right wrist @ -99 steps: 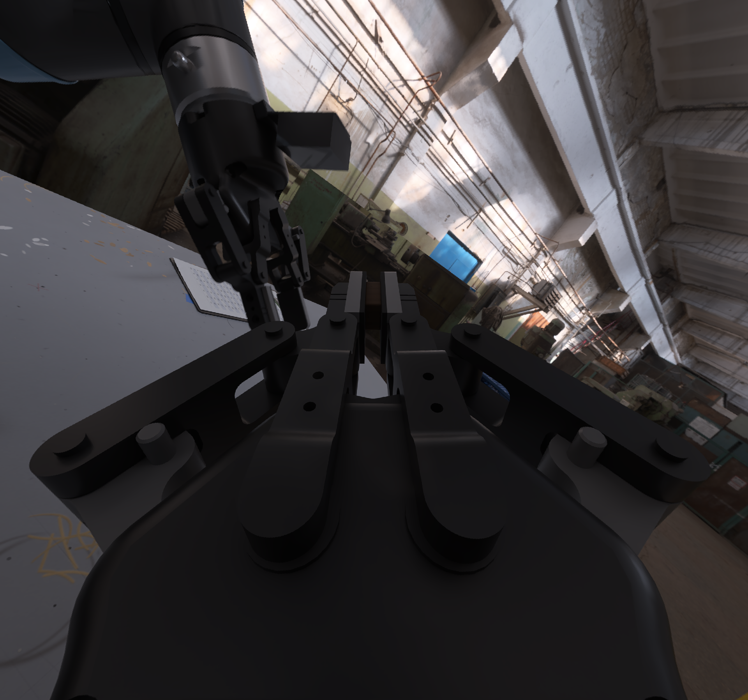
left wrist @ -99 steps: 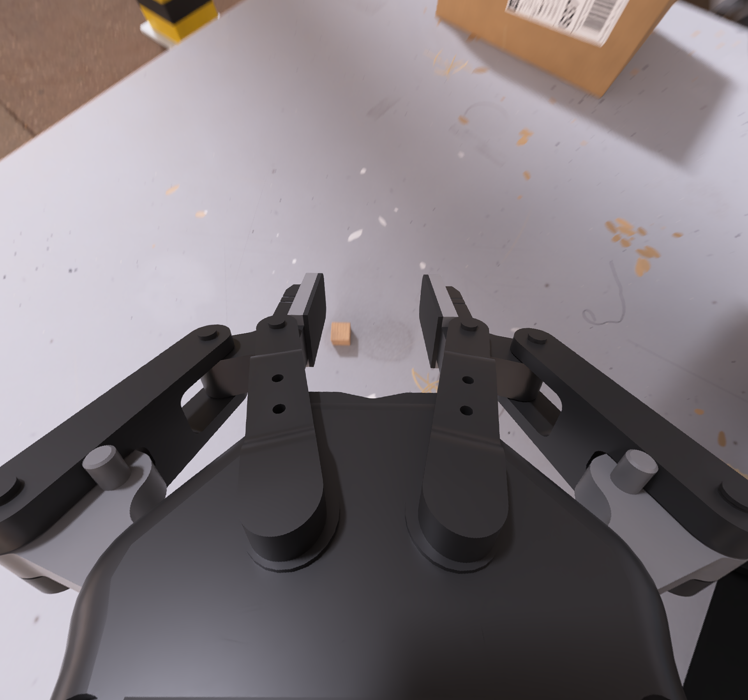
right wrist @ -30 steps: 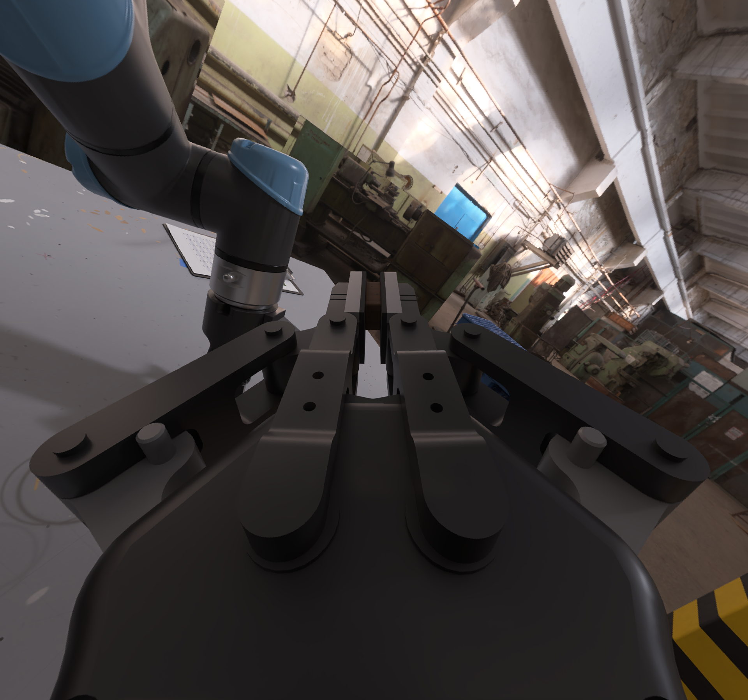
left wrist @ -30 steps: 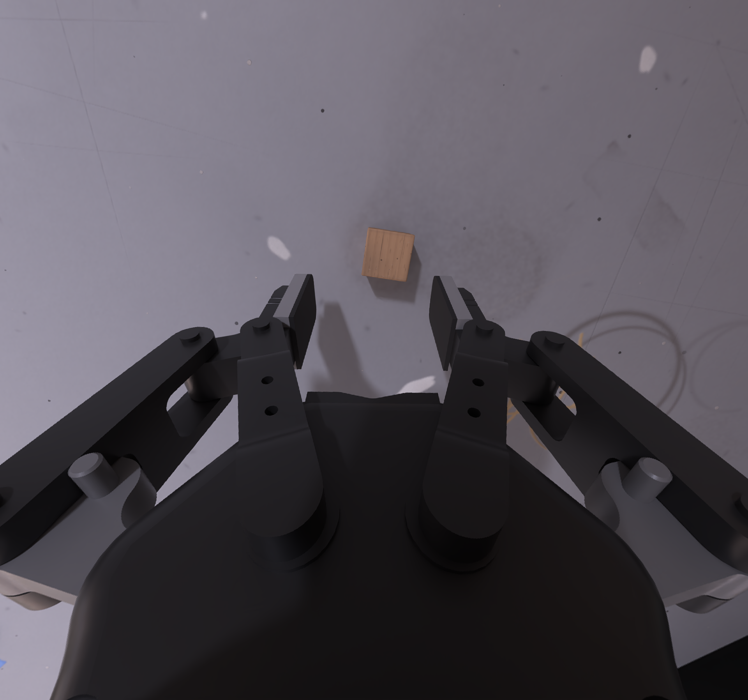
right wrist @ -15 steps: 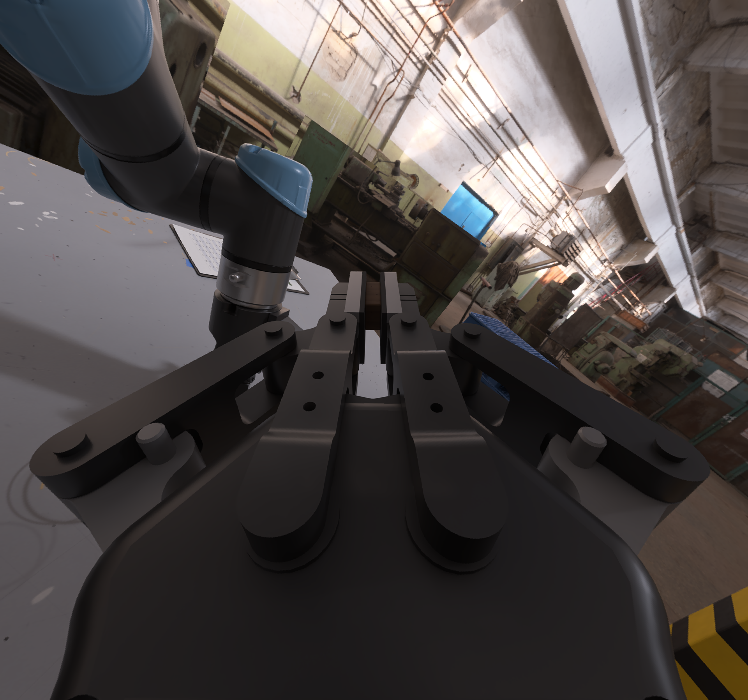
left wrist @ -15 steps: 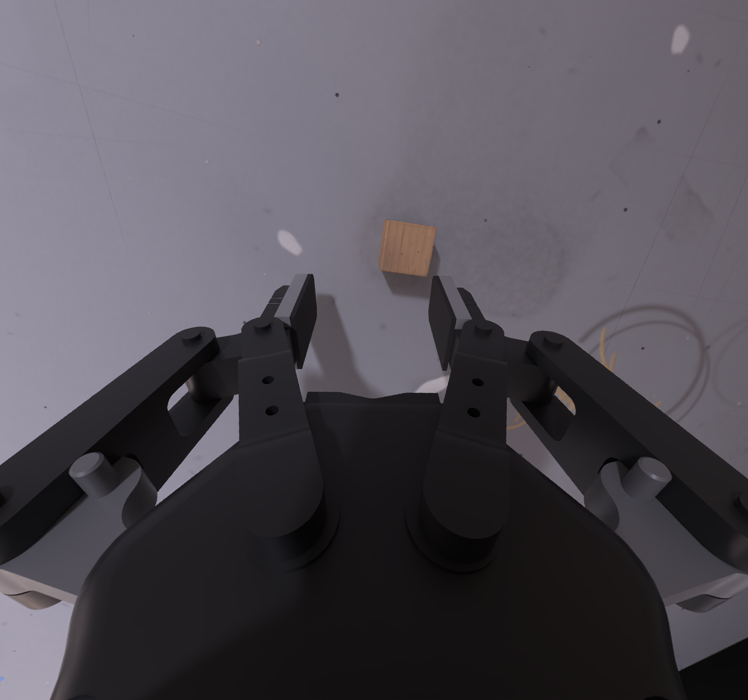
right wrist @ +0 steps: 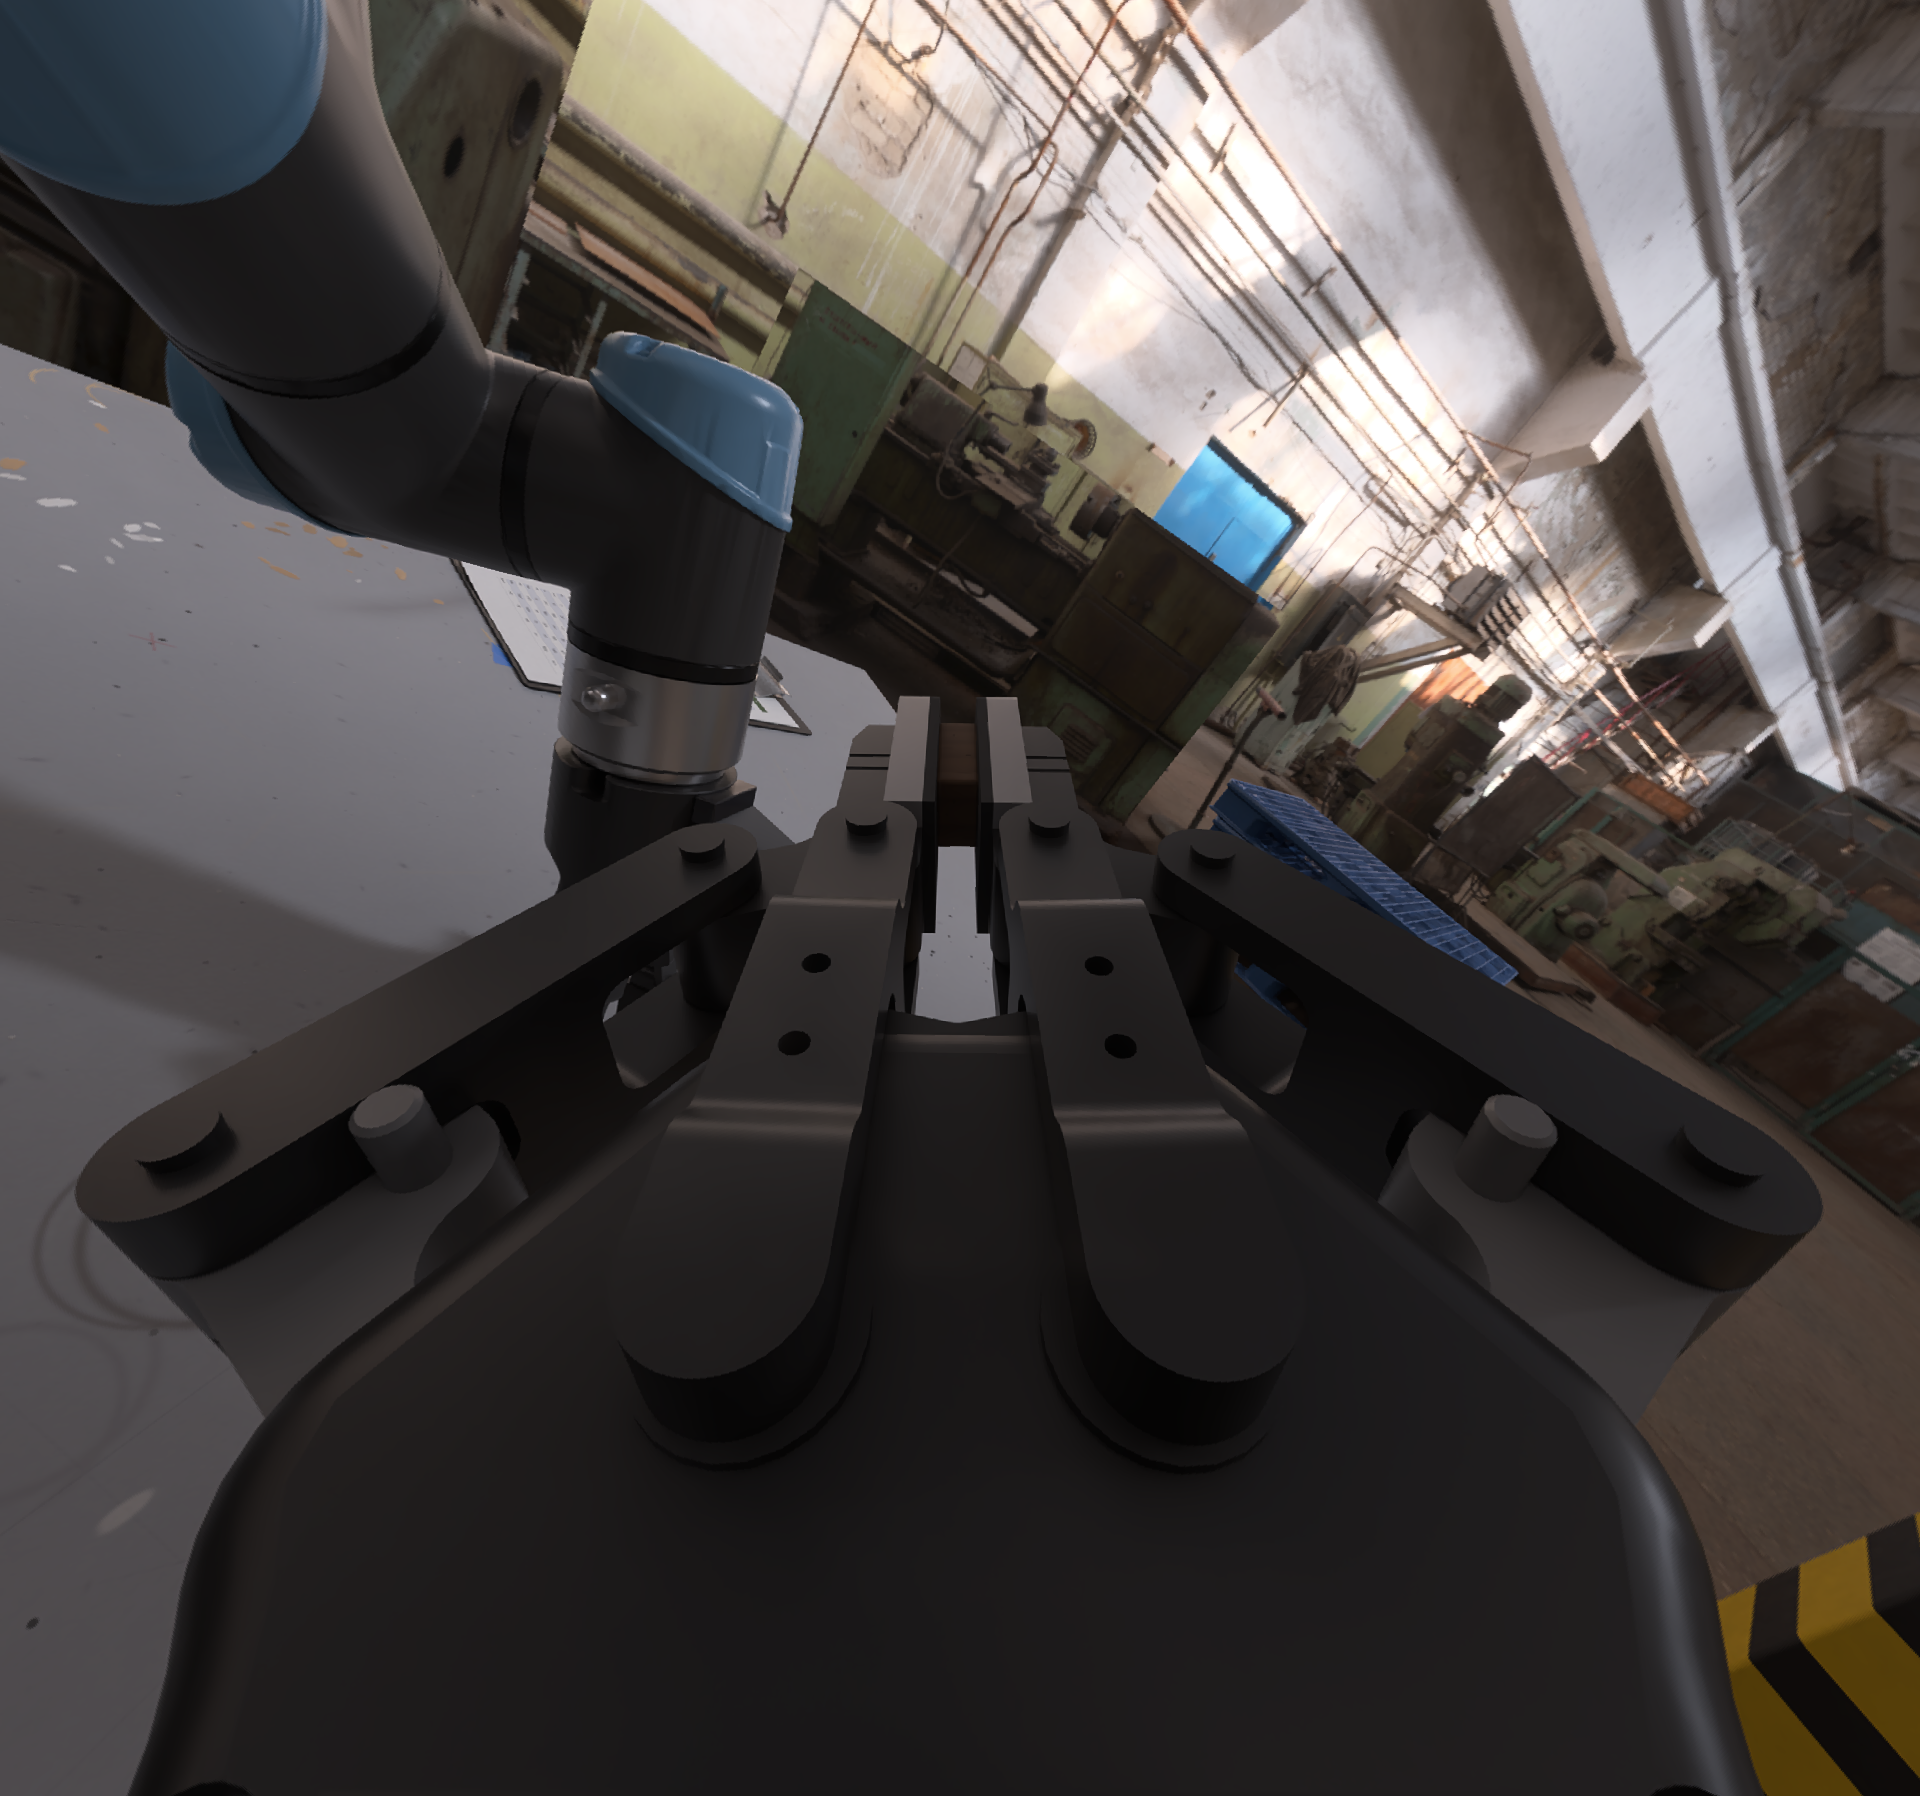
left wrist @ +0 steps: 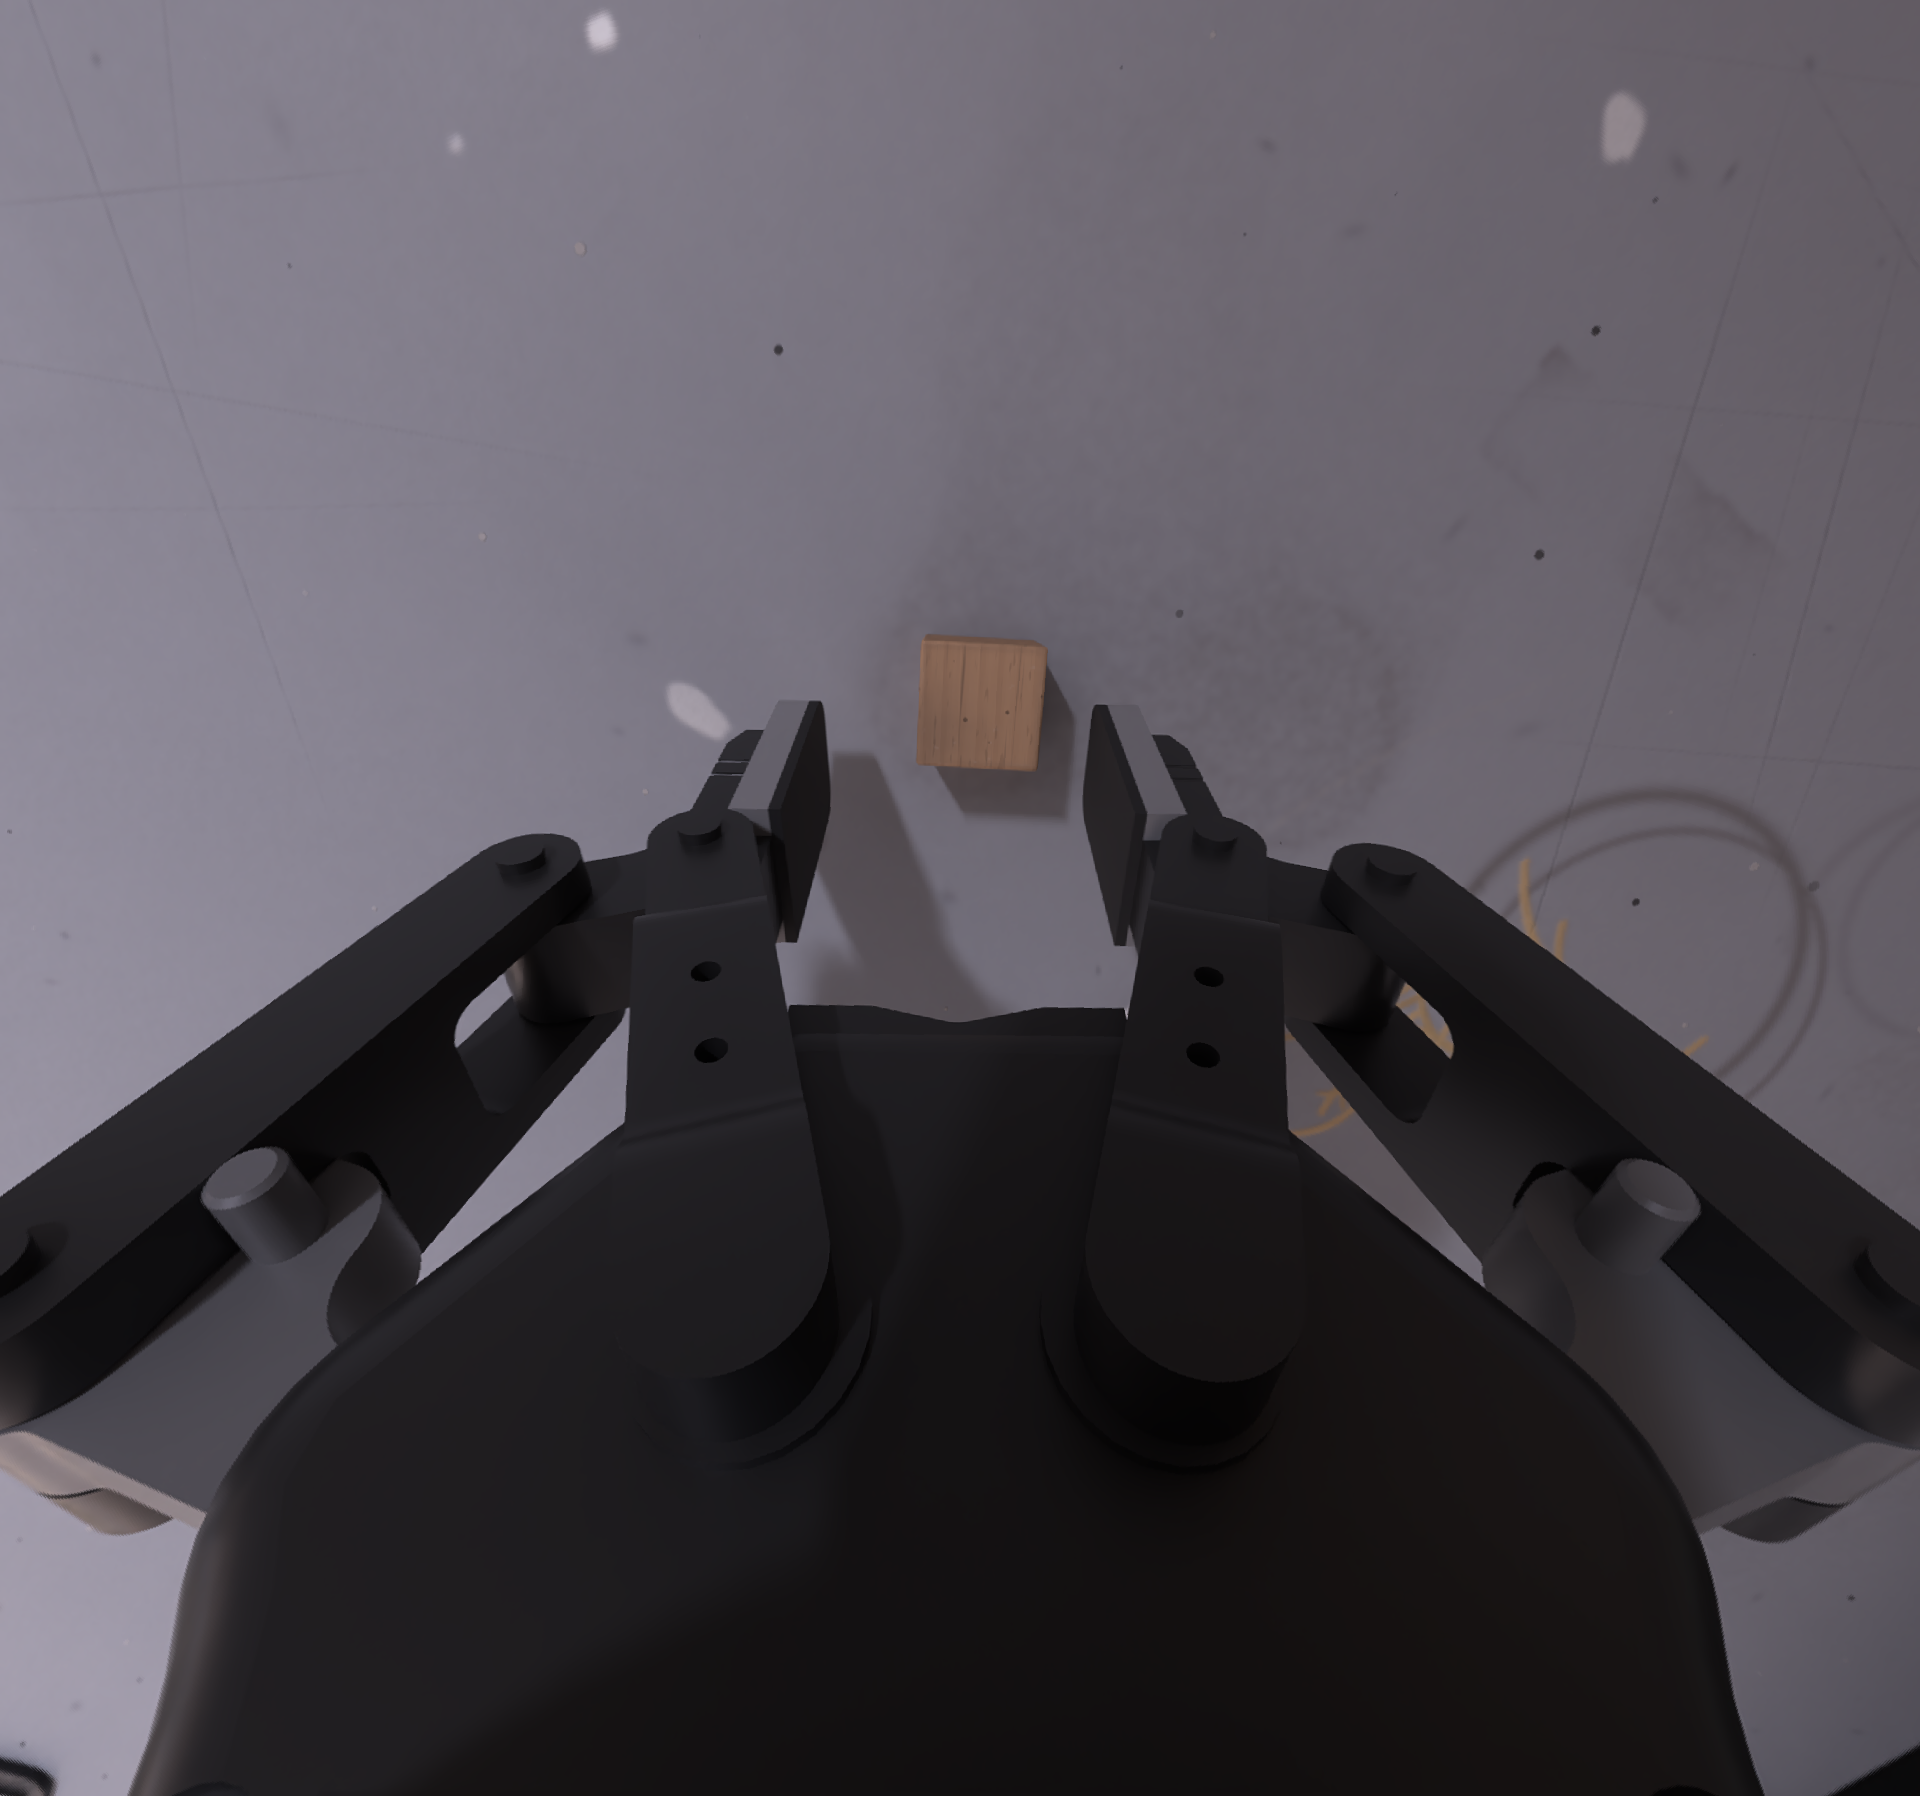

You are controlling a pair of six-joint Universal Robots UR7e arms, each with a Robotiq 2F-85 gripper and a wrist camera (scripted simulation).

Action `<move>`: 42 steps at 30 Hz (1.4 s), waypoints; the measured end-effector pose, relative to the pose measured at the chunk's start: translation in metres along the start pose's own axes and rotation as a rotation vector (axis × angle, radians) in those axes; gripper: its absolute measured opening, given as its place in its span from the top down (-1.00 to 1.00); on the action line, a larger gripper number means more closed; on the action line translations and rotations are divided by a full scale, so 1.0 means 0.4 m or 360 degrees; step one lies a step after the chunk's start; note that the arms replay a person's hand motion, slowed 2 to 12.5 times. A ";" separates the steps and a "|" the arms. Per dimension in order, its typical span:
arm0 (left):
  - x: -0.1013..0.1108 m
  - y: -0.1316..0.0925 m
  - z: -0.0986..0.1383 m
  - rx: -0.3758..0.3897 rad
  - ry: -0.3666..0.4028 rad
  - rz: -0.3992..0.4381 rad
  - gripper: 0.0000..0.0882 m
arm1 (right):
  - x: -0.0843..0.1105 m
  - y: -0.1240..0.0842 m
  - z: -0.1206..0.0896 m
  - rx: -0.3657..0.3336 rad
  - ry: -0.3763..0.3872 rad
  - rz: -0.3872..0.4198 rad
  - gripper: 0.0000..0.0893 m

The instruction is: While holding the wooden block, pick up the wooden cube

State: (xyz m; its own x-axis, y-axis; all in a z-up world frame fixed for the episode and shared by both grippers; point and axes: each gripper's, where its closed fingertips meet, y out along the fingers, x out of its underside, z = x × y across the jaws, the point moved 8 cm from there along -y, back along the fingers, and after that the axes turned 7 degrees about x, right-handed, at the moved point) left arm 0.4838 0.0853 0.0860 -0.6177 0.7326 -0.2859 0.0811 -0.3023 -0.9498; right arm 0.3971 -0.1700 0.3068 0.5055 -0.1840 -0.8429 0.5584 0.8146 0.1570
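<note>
We see the left gripper spread wide above the wooden cube, which lies flat just beyond and between its fingertips, edges squared to them. Our right gripper clamps the wooden block.

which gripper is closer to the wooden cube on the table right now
Left. The left gripper hangs open just over the wooden cube; the right gripper is raised off the table, shut on the wooden block.

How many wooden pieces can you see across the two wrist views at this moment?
2. A wooden cube lies on the grey table, just ahead of the open left gripper and untouched. A wooden block is clamped in the right gripper, mostly hidden by the fingers.
</note>
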 end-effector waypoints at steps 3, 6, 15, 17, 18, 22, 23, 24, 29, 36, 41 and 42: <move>-0.003 0.004 0.000 0.0000 0.0014 0.0041 -0.14 | 0.004 0.004 -0.003 -0.0006 -0.0004 -0.0016 0.87; -0.005 0.007 -0.001 -0.0003 0.0017 0.0080 -0.27 | 0.008 0.009 -0.006 -0.0015 -0.0008 -0.0031 0.87; -0.010 0.010 -0.002 0.0008 0.0032 0.0117 -0.23 | 0.018 0.019 -0.013 -0.0044 -0.0015 -0.0065 0.87; -0.012 0.010 0.000 0.0024 0.0049 0.0126 0.11 | 0.020 0.021 -0.014 -0.0049 -0.0016 -0.0072 0.87; -0.012 0.010 0.003 0.0038 0.0062 0.0132 0.43 | 0.022 0.021 -0.014 -0.0051 -0.0017 -0.0076 0.87; -0.014 0.010 0.003 0.0043 0.0072 0.0147 0.52 | 0.026 0.023 -0.015 -0.0058 -0.0013 -0.0089 0.87; -0.014 0.010 0.003 0.0042 0.0066 0.0144 0.55 | 0.028 0.024 -0.015 -0.0059 -0.0012 -0.0093 0.87; -0.015 0.010 0.003 0.0042 0.0058 0.0140 0.55 | 0.029 0.024 -0.015 -0.0061 -0.0011 -0.0096 0.87; -0.014 0.006 0.003 0.0048 0.0031 0.0090 0.55 | 0.035 0.025 -0.013 -0.0066 -0.0009 -0.0111 0.87; -0.010 -0.007 0.007 0.0050 0.0035 0.0054 0.55 | 0.041 0.024 -0.010 -0.0072 -0.0004 -0.0122 0.87; -0.011 -0.032 0.011 0.0066 0.0052 0.0111 0.55 | 0.046 0.024 -0.009 -0.0089 0.0011 -0.0126 0.87; -0.011 -0.039 0.012 0.0072 0.0060 0.0127 0.55 | 0.047 0.024 -0.009 -0.0096 0.0014 -0.0128 0.87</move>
State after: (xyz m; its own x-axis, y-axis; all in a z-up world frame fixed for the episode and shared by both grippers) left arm 0.4817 0.0838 0.1026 -0.5808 0.7273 -0.3657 0.0931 -0.3870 -0.9174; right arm 0.4097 -0.1635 0.2906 0.4547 -0.2455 -0.8562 0.5564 0.8289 0.0578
